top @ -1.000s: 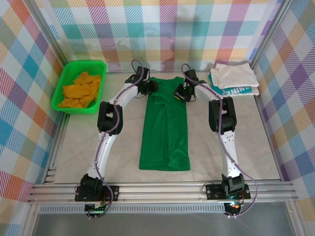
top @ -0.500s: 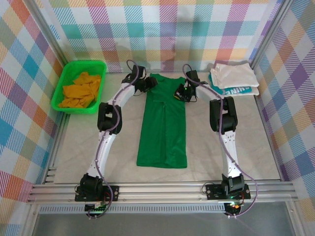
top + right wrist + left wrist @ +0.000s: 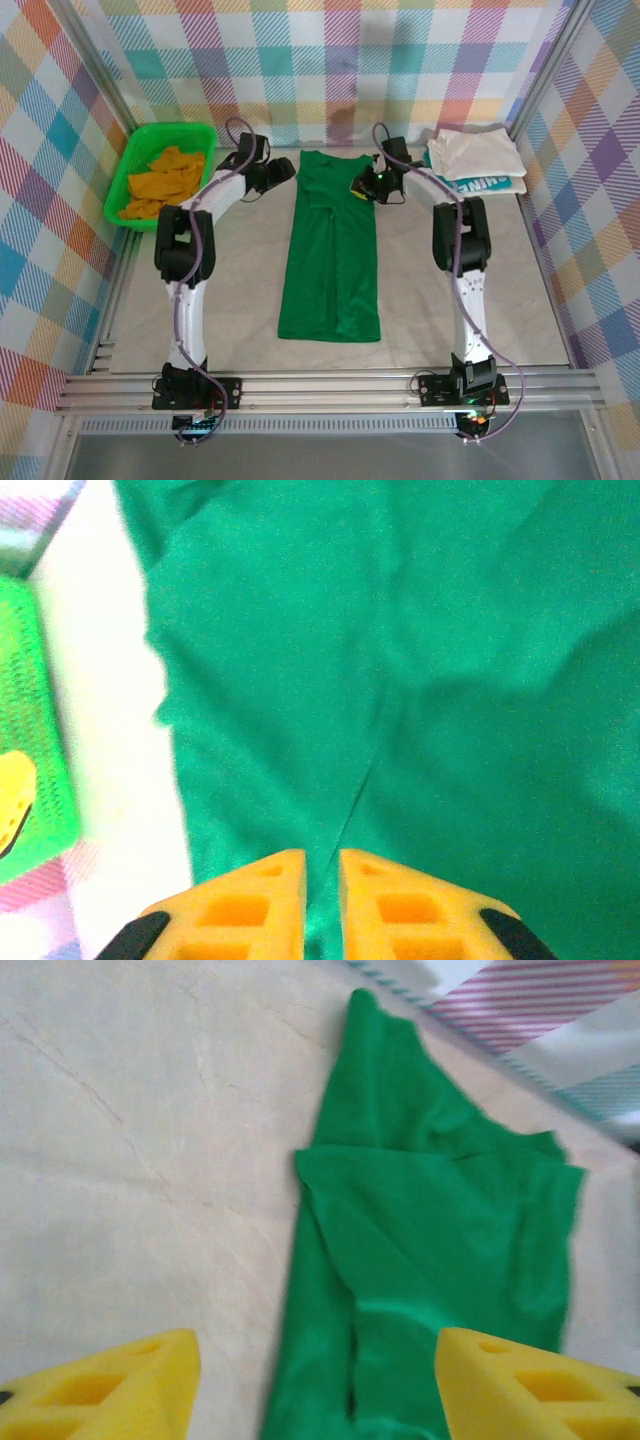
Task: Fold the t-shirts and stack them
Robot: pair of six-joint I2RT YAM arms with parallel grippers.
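Top external: green basket [image 3: 170,127] left, folded shirts [image 3: 475,155] right.

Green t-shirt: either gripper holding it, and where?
Left gripper open, empty. Right gripper nearly closed over a fold near the top of the green t-shirt; a pinch cannot be told.

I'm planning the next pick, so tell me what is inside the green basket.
A crumpled orange t-shirt lies in the green basket, covering most of its floor. Anything beneath the cloth is hidden.

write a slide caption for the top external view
Left gripper and right gripper at the collar end of a dark green t-shirt folded lengthwise
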